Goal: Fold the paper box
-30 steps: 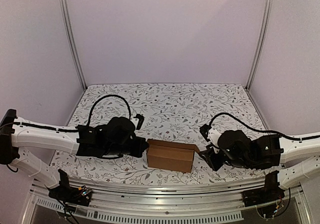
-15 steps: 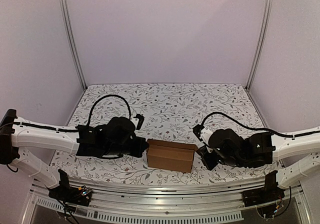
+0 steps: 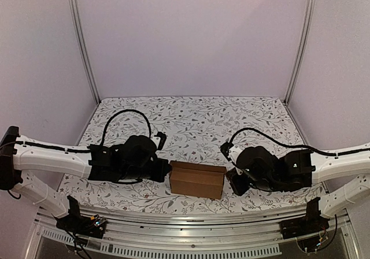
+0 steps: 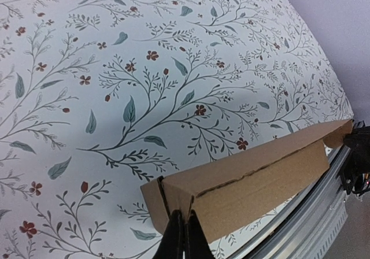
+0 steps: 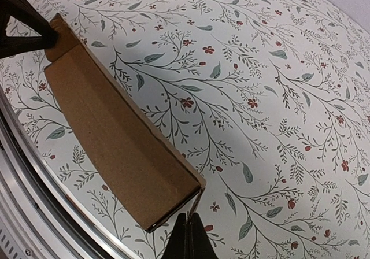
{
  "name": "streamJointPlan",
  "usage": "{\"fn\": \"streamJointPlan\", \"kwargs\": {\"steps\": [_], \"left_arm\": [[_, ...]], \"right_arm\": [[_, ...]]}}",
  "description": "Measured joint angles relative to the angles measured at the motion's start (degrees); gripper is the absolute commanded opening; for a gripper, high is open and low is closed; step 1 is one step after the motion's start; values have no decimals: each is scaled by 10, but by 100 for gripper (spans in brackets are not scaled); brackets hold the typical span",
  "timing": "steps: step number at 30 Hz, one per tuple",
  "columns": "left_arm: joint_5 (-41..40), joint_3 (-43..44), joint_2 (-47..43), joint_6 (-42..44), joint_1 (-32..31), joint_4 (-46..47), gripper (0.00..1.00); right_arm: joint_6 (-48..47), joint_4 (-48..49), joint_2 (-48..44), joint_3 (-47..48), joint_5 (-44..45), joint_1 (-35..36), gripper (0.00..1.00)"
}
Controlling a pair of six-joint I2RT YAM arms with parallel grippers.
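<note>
The paper box [image 3: 196, 180] is a small oblong brown carton lying near the table's front edge, between both arms. My left gripper [image 3: 167, 170] is at its left end. In the left wrist view the gripper [image 4: 185, 231] is shut, pinching the end flap edge of the box [image 4: 260, 181]. My right gripper [image 3: 232, 178] is at the right end. In the right wrist view the gripper [image 5: 188, 231] is shut on a thin end flap [image 5: 197, 204] standing only partly folded in at the open end of the box [image 5: 110, 132].
The floral tablecloth [image 3: 196, 123] covers the table. A metal rail [image 3: 191, 218] runs along the front edge just below the box. White walls and two upright metal posts [image 3: 84, 45] close in the back and sides.
My right arm has moved left toward the box, swinging the right end flap partly in toward the box's end. The left arm and the box have stayed put.
</note>
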Motion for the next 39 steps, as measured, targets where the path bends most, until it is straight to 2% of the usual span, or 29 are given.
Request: {"fn": "streamJointPlan", "kwargs": {"steps": [15,33,36,39], "left_arm": [[-17,4,0,-5,-7,-12,0],[-33,7,0,-5,-10,-24,0],[-33,10,1,-5,-11,-28,0],[-33,12,4,-5,-12,-28,0]], "right_arm": [[110,-30,53,58,5,0,0],[157,-35,65,78,14,1,0],[158,-37,67,80,17,1,13],[164,-42,71,85,22,2,21]]}}
